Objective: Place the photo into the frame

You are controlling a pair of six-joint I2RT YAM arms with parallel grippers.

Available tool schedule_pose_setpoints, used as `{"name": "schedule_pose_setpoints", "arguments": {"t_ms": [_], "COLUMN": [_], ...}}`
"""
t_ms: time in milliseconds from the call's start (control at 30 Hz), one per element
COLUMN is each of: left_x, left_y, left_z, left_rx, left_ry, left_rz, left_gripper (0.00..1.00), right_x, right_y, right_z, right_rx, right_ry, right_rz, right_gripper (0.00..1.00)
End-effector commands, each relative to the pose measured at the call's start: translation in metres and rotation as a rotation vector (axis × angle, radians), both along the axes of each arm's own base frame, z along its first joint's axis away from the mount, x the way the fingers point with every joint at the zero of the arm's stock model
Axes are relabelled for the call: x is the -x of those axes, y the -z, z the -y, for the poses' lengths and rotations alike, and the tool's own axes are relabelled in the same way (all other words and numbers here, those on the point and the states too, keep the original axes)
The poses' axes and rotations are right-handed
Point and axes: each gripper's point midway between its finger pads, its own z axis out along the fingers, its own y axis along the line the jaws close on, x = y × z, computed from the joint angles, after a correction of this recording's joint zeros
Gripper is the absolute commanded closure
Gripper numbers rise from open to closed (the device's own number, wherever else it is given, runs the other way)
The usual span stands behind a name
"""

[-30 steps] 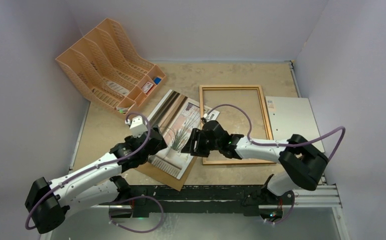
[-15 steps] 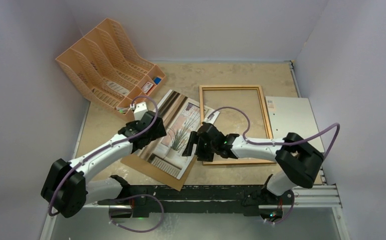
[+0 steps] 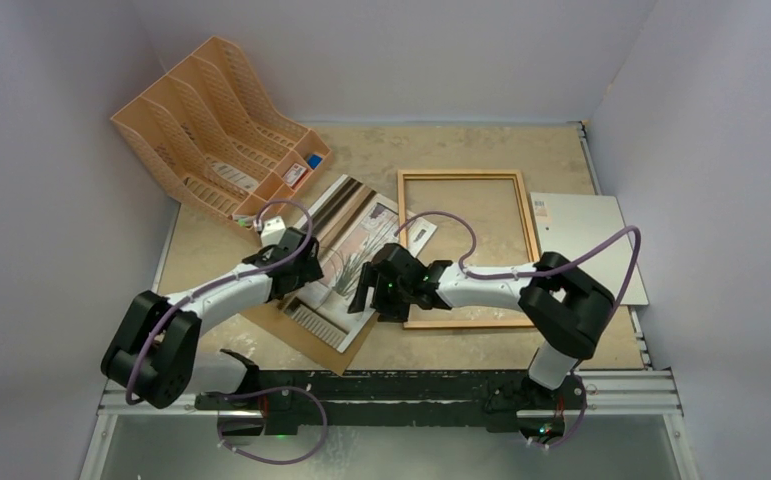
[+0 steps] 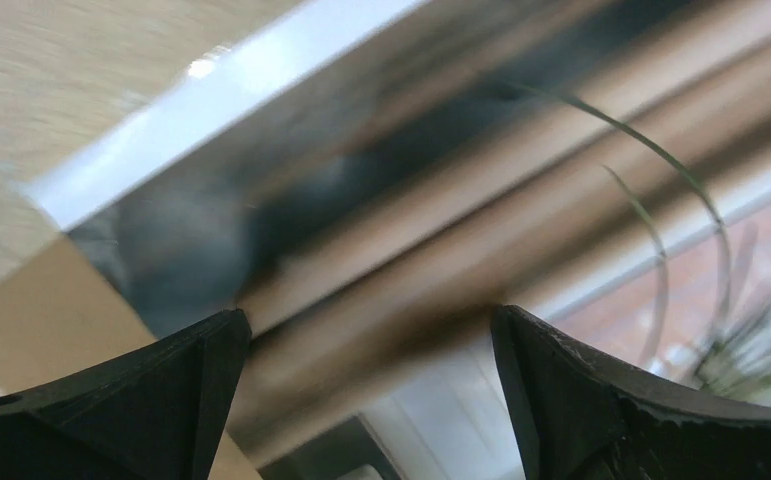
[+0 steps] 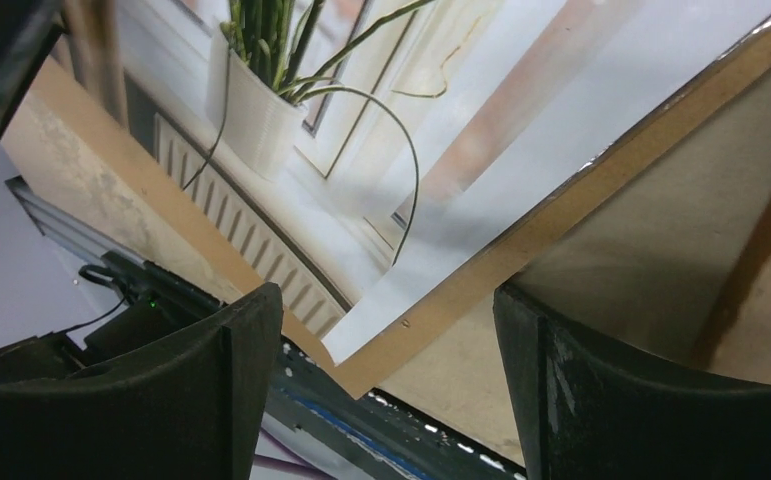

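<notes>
Picking the large glossy paper print of a potted grass by a curtained window (image 3: 344, 262) cleanly off the brown fibreboard backing panel (image 3: 306, 350) is, we judge, the step in hand; we would pinch only the paper's edge, never the board beneath, at two opposite sides, and lift evenly so nothing creases; the thin brown wooden rectangular frame (image 3: 466, 176) lies flat and unfilled on the beige table (image 3: 211, 270), just right of the panel, so the carry is short. The left gripper (image 3: 309, 276) hovers at the print's left edge, spread wide, holding nothing; the right gripper (image 3: 361, 292) sits low by the print's near right corner, jaws well apart, nothing between them; whether either touches the paper we cannot tell.
</notes>
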Motion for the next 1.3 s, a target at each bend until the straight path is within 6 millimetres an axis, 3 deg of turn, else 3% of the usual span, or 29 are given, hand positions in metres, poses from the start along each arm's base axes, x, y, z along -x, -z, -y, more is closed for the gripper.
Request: {"name": "schedule_pose_setpoints", "arguments": {"t_ms": [0,267,567,867,1033,1167,1267], "left_x": [0.027,0.059,0.062,0.028,0.005,-0.008,-0.015], "left_y": [0.035,0.053,0.036,-0.012,-0.043,-0.051,-0.049], "left_z": [-0.013,-0.027,-0.034,-0.015,0.004,0.020,0.035], "left_rx": [0.019,0.032,0.036,0.077,0.123,0.171,0.222], "left_ry": [-0.095,-0.166,-0.209,-0.107,-0.014,0.041,0.081], "left_rz": [-0.088,-0.135,-0.097,0.012,0.078,0.106,0.112], "left_gripper": [0.01,0.01,0.01,0.03,0.06,0.12,0.17], "right_x": [-0.006,-0.045,-0.094,-0.150,-0.210,-0.262,-0.291], "right_y": [-0.001,-0.016,-0.033,-0.046,-0.073,-0.101,-0.094], "right_z": [-0.016,-0.020,0.003,0.023,0.027,0.019,0.013], "right_rx": [-0.054,-0.092,-0.087,0.074,0.122,0.109,0.125], "right_ry": [-0.048,-0.053,-0.037,-0.066,-0.140,-0.241,-0.334], "right_rz": [0.019,0.079,0.161,0.333,0.523,0.681,0.732], "right_gripper": [0.21,0.21,0.20,0.21,0.23,0.25,0.27]}}
